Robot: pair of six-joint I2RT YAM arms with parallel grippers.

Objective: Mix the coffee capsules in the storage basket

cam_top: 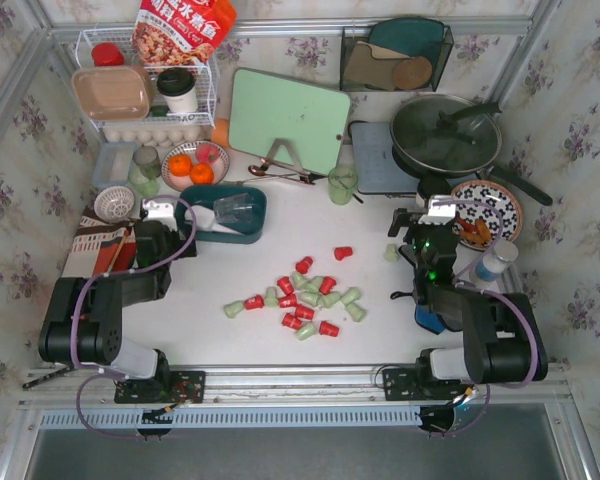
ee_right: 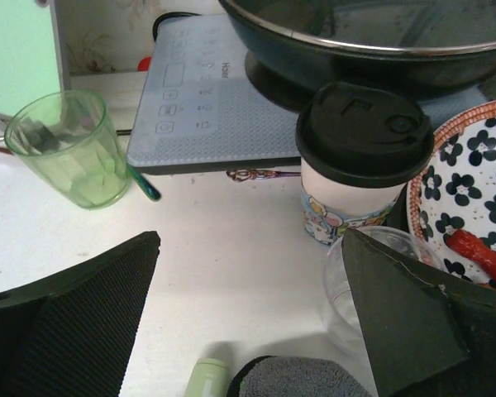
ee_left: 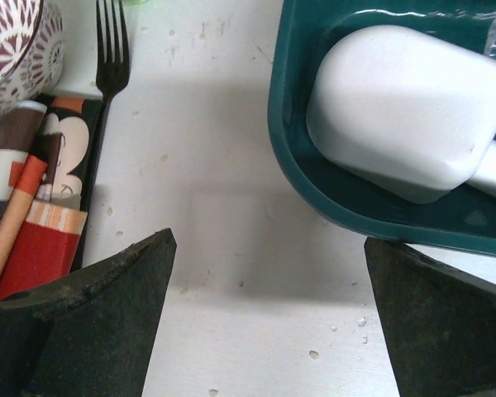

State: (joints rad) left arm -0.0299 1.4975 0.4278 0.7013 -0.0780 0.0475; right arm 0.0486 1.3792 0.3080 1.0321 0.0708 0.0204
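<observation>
Several red and mint-green coffee capsules (cam_top: 302,296) lie scattered on the white table's middle. One red capsule (cam_top: 343,253) and one mint capsule (cam_top: 390,254) lie apart toward the right. The dark teal storage basket (cam_top: 242,232) sits at the left rear, holding a white scoop (cam_top: 208,219) and a clear plastic piece; no capsule shows in it. My left gripper (cam_top: 163,214) stands open just left of the basket (ee_left: 291,157), above bare table, nothing between its fingers (ee_left: 269,318). My right gripper (cam_top: 420,224) is open too (ee_right: 252,314), with a mint capsule (ee_right: 207,379) near its base.
Fork (ee_left: 112,50), patterned bowl (ee_left: 12,50) and printed packets (ee_left: 33,198) lie left of the left gripper. Ahead of the right gripper stand a green glass (ee_right: 66,149), induction cooker (ee_right: 207,99), pan (ee_right: 372,33), lidded paper cup (ee_right: 360,157), clear cup (ee_right: 347,289) and flowered plate (ee_right: 471,190).
</observation>
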